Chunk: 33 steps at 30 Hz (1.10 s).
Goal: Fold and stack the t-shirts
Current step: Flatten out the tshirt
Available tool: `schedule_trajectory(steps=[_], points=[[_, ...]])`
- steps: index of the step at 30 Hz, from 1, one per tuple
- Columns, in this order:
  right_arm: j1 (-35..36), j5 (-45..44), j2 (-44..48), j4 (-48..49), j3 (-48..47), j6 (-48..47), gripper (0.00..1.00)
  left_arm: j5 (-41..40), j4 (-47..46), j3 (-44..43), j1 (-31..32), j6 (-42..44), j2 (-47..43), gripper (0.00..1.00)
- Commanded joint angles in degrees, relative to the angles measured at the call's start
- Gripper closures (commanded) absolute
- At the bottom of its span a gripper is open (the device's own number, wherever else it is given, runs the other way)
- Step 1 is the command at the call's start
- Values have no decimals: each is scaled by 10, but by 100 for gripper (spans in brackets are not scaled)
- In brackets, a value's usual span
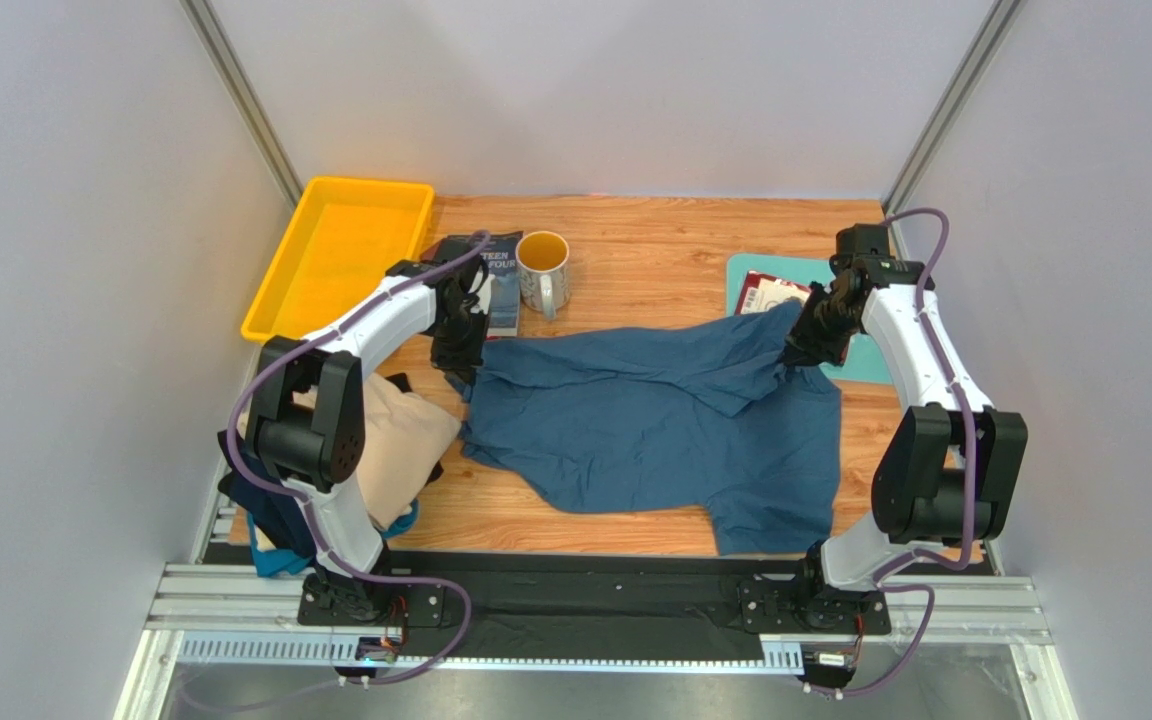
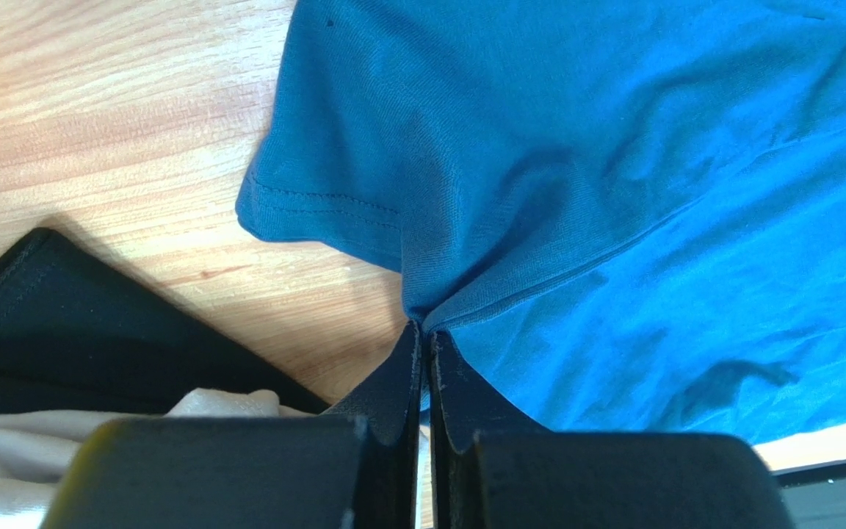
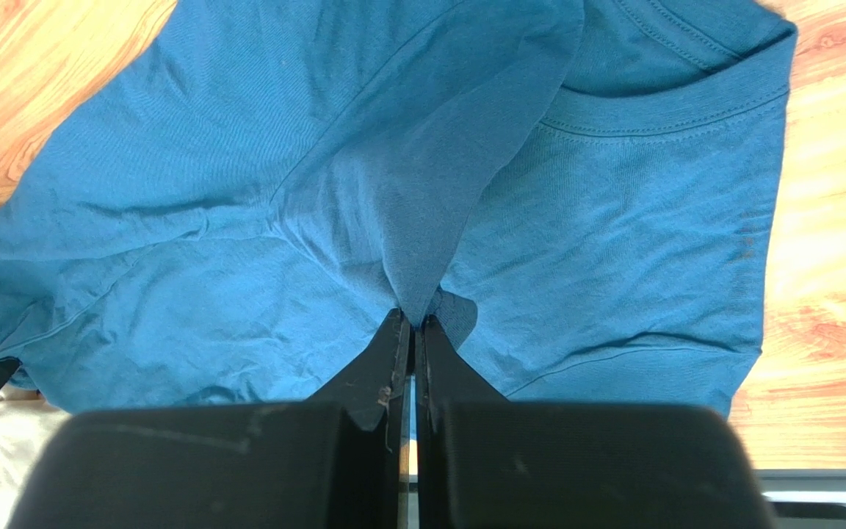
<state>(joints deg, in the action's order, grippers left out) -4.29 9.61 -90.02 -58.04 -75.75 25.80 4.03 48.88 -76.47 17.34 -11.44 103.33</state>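
The large teal-blue t-shirt [image 1: 657,420] lies spread and rumpled across the middle of the wooden table. My left gripper [image 1: 461,354] is shut on a pinch of its left edge, seen in the left wrist view [image 2: 427,326]. My right gripper [image 1: 805,348] is shut on a fold near its far right corner, seen in the right wrist view [image 3: 416,317], and lifts the cloth there. The beige t-shirt [image 1: 402,450] lies at the near left on top of a dark navy one [image 1: 270,510], with a bit of bright light blue cloth [image 1: 285,563] under them.
A yellow tray [image 1: 334,252] stands at the far left. A mug [image 1: 543,270] and a dark book [image 1: 500,285] sit behind the left gripper. A flat teal cutting board [image 1: 755,278] with a red book [image 1: 772,293] on it lies at the far right.
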Motion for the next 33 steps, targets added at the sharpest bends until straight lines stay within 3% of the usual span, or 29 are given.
schedule_trajectory(steps=[1,9,16,23,33], points=[[-9,8,24,5,3,-8,100,-17,14,-31,2,-14,-29,100],[-96,35,113,-29,-42,-10,100,-59,53,-63,2,-62,-162,100],[-137,98,236,85,5,150,100,-111,46,-104,2,-133,-241,100],[-150,-24,302,7,-137,146,100,-164,47,-116,4,-195,-365,100],[-184,8,359,-38,-192,174,100,-165,85,-242,46,-199,-359,100]])
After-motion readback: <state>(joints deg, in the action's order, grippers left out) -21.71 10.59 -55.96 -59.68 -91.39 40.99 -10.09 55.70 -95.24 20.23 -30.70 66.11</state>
